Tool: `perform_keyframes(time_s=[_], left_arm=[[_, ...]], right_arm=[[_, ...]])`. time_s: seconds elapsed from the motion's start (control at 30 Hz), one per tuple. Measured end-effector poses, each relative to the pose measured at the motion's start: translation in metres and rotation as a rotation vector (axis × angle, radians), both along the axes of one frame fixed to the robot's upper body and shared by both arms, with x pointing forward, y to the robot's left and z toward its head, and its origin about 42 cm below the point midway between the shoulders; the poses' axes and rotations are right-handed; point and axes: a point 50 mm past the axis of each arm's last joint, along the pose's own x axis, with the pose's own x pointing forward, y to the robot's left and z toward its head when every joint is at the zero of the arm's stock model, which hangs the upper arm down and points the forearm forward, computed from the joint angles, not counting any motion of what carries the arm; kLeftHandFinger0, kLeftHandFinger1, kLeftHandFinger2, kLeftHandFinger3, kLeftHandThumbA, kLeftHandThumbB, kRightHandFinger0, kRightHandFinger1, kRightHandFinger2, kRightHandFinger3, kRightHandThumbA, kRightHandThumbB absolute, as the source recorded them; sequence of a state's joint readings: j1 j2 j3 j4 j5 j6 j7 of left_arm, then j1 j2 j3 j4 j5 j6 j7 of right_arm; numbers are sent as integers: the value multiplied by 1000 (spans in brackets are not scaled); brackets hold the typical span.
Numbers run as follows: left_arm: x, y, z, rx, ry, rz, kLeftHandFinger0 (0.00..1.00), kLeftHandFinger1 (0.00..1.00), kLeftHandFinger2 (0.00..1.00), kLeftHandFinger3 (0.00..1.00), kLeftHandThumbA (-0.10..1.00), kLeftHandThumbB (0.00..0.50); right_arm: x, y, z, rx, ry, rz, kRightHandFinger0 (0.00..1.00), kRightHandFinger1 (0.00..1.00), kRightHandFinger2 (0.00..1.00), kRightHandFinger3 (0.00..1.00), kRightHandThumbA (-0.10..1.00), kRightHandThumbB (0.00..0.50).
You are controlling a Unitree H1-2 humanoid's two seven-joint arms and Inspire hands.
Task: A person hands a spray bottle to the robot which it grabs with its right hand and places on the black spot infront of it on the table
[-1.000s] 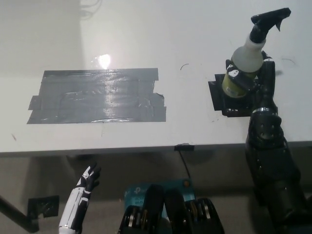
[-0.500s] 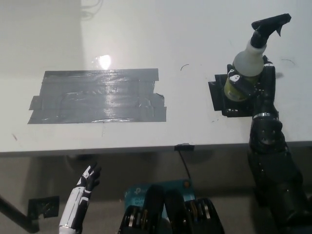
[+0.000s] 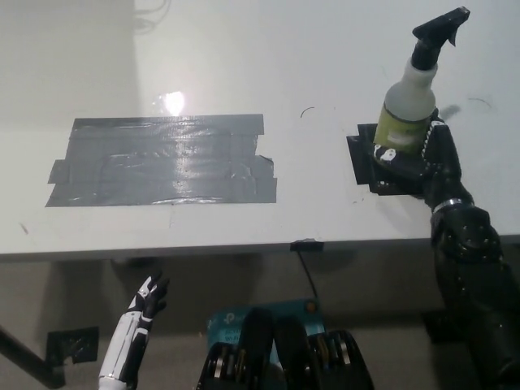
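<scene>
Having released the spray bottle [image 3: 409, 106] low on its body, my right hand [image 3: 422, 158] has its black fingers open around the yellow-green lower part, leaving the white shoulder and black trigger head free above. Bottle reads near upright, tilted slightly with the nozzle pointing to the far right. I judge the low grip kept the base steady for setting down.

Bottle and hand sit directly over the black spot [image 3: 363, 159], a small dark patch on the right side of the white surface [image 3: 325, 65], near its front edge. Part of the patch shows to the left of the hand; the rest is hidden under it. I cannot tell whether the base is touching the patch or just above it.

Large grey tape patch [image 3: 162, 160] lies well apart to the left; I judge it plays no part in this placement.

Left hand [image 3: 150, 294] rests low, below the surface edge at lower left, fingers apart, holding nothing.

Writing: the yellow-green band could be a label, but no text or brand can be read at this size. A small white mark shows near the fingers; unreadable.

Placement looks nearly done; release already made.
</scene>
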State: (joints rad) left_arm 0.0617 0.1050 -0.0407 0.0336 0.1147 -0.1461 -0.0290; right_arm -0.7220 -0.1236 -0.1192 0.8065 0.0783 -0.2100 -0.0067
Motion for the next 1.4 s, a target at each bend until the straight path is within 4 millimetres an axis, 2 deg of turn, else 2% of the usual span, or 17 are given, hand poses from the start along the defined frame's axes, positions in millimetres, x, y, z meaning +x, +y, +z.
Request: perform_keyframes(time_s=[0.1,0.2,0.3,0.4,0.53,0.57,0.63,0.73,0.8,0.83,0.87,0.93,0.97,1.03,1.23,1.3,1.4], left_arm=[[0,0,0,-1,1,0,1000,1000,1000,1000,991,107],[0,0,0,-2,1,1,1000,1000,1000,1000,994,98],[1,-1,1,-2,-2,0,1000,1000,1000,1000,992,107],[2,-1,2,-2,-4,-1,1000,1000,1000,1000,1000,114],[5,-1,4,-2,-11,-3,1000,1000,1000,1000,1000,115],[5,-1,4,-2,-11,-3,1000,1000,1000,1000,1000,114],[6,-1,4,-1,-12,-3,1000,1000,1000,1000,1000,117],[7,-1,4,-1,-11,-3,1000,1000,1000,1000,1000,125],[7,-1,4,-1,-9,-3,1000,1000,1000,1000,1000,126],[7,-1,4,-1,-9,-3,1000,1000,1000,1000,1000,125],[7,-1,4,-1,-9,-4,1000,1000,1000,1000,1000,124],[7,-1,4,0,-9,-4,1000,1000,1000,1000,1000,129],[7,-1,4,0,-9,-4,1000,1000,1000,1000,1000,126],[7,-1,4,0,-9,-4,1000,1000,1000,1000,1000,121],[7,-1,4,3,-8,-4,1000,1000,1000,1000,1000,116],[6,0,3,5,-6,-4,1000,1000,1000,1000,1000,124],[4,1,2,8,-1,-4,1000,1000,1000,1000,1000,119]], right_arm=[[-2,-8,11,45,-36,30,1000,1000,1000,1000,1000,424],[-6,-18,24,83,-84,44,1000,1000,1000,1000,1000,463],[-21,-39,43,113,-159,48,1000,1000,1000,1000,1000,449],[-30,-48,47,109,-179,46,1000,1000,1000,1000,1000,462],[-66,-72,48,99,-218,22,1000,1000,1000,1000,1000,485],[-67,-73,48,99,-219,22,1000,1000,1000,1000,1000,488],[-90,-81,47,91,-233,14,1000,1000,1000,1000,1000,493],[-110,-83,46,88,-246,17,1000,1000,1000,1000,1000,500],[-132,-80,44,84,-260,26,1000,1000,1000,1000,1000,500],[-133,-79,44,84,-261,27,1000,1000,1000,1000,1000,500],[-152,-73,39,81,-263,41,1000,1000,1000,1000,1000,500],[-169,-64,34,83,-256,57,1000,1000,1000,1000,1000,500],[-169,-64,34,83,-256,57,1000,1000,1000,1000,1000,500],[-202,-45,21,95,-234,97,1000,1000,1000,1000,1000,500],[-274,15,4,103,-177,233,1000,1000,1000,1000,1000,500],[-287,27,-7,82,-137,260,1000,1000,1000,1000,1000,500],[-289,32,-19,23,-98,278,1000,1000,1000,1000,1000,500]])
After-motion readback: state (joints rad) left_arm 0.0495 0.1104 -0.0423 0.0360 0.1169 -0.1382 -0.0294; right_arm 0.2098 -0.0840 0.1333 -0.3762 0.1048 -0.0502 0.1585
